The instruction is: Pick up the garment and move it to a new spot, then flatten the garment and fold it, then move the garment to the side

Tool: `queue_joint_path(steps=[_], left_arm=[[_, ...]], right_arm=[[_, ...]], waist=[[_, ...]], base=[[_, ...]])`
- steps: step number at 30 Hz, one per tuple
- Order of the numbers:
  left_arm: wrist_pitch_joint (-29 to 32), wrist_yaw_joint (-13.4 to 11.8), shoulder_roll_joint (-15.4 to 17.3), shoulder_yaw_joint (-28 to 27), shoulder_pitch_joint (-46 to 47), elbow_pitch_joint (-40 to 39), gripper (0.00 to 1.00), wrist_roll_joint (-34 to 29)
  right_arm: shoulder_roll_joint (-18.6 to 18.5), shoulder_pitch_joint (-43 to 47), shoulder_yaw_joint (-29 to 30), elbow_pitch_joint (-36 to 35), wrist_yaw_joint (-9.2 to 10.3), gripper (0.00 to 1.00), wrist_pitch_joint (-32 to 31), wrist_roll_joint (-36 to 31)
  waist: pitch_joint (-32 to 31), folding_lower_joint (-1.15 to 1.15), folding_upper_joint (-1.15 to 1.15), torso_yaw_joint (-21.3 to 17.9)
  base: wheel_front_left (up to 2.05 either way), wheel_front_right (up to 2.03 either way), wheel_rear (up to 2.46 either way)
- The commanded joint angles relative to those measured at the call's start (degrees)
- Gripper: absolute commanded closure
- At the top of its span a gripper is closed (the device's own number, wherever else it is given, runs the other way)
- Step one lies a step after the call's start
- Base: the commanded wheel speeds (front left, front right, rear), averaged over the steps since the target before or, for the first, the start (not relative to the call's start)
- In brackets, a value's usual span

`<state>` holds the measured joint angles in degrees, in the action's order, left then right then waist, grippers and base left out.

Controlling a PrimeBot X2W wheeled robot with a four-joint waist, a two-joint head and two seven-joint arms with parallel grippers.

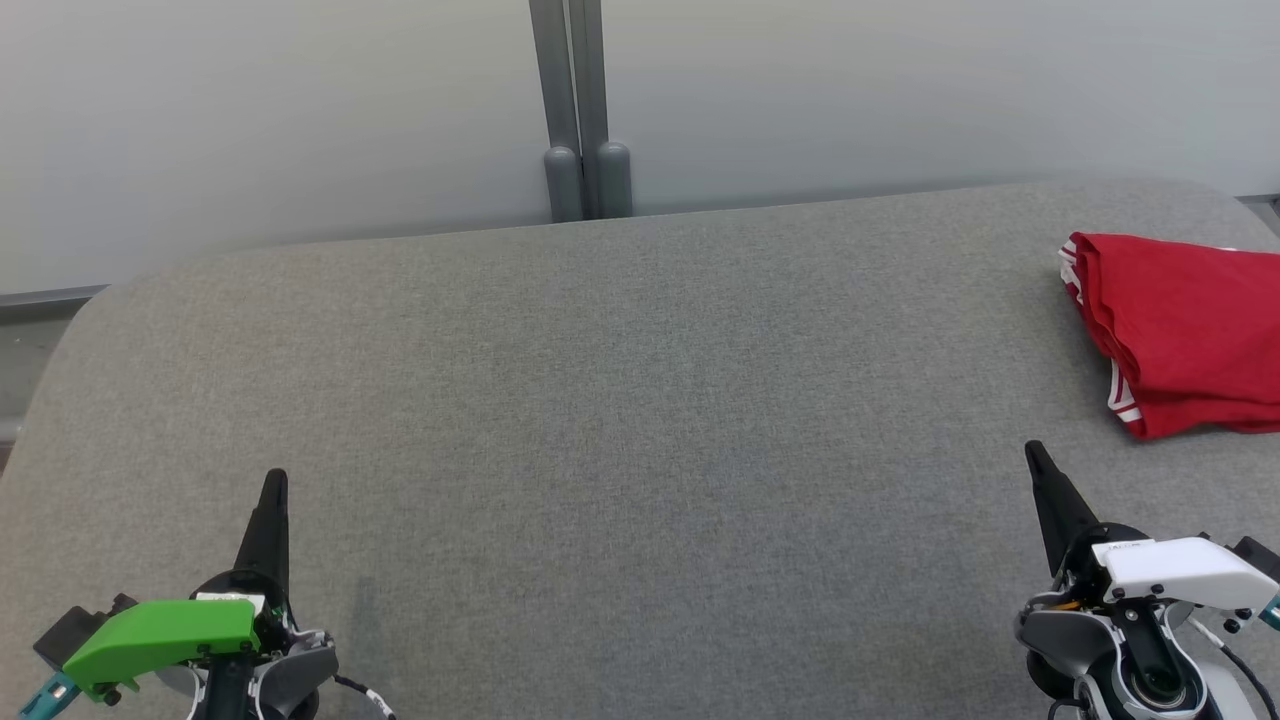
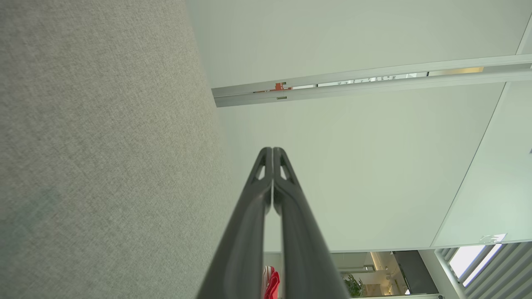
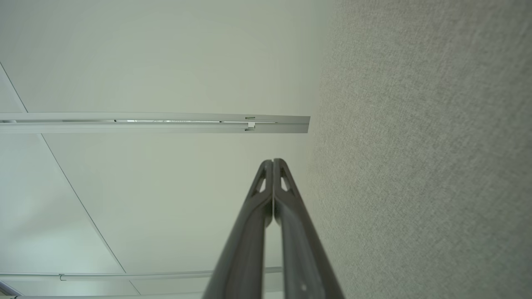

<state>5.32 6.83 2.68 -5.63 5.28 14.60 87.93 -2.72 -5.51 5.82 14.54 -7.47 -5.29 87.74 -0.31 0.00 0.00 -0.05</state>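
A red garment [image 1: 1180, 330] with white stripes at its hem lies folded at the far right of the grey table [image 1: 620, 400], partly cut off by the head view's right edge. A sliver of the garment [image 2: 272, 286] shows between the fingers in the left wrist view. My left gripper [image 1: 275, 480] rests shut at the lower left, far from the cloth, its fingers [image 2: 266, 182] pressed together with nothing between them. My right gripper [image 1: 1033, 452] is shut at the lower right, a short way in front of the garment and apart from it, fingers [image 3: 266, 187] closed on nothing.
The grey felt table has rounded far corners. Behind it stands a pale partition wall with a grey post [image 1: 580, 110] at its middle. The table's left edge [image 1: 40, 380] drops to a darker floor.
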Motion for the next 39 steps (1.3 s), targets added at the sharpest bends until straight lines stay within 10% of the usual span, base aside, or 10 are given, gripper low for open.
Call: queue_joint_path(steps=[1, 39], left_arm=[[0.31, 0.45, 0.34, -0.47, 0.91, -0.39, 1.00, 1.14], [1.42, 0.87, 0.36, -1.07, 1.30, -0.62, 1.00, 4.51]], right_arm=[[-0.26, -0.82, 0.27, -0.42, -0.04, 1.00, -0.37, 1.15], [-0.28, -0.89, 0.84, -0.70, -0.04, 1.00, -1.47, 4.85]], waist=[[0.06, 0.00, 0.00, 0.01], [0.49, 0.00, 0.00, 0.05]], base=[[0.00, 0.00, 0.00], [0.00, 0.00, 0.00]])
